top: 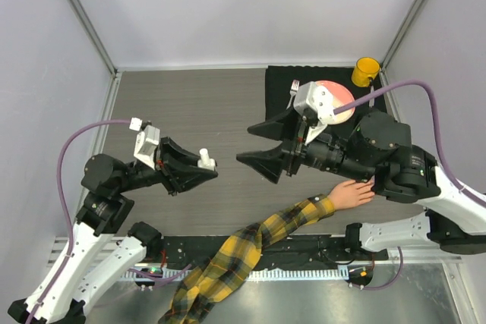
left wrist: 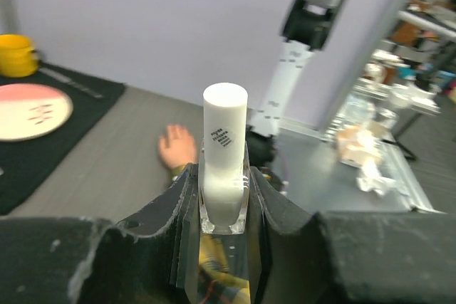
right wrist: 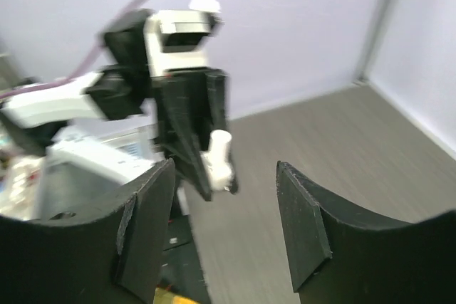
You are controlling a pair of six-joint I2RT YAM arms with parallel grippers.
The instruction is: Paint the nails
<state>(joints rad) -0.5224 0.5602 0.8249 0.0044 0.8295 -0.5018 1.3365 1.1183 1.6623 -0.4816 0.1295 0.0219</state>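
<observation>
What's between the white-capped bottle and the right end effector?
Nothing: in the top view only bare table separates the bottle, clamped in the left end effector, from the open right end effector.

Overhead camera looks down at a slant; close wrist cameras face each other, sharing the bottle (left wrist: 225, 154).

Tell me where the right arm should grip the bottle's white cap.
Grip the white cap across its round sides, beyond the jaws of the left gripper clamping the bottle. Come from the right, side-on: the cap sticks up free above the left gripper's fingers.
</observation>
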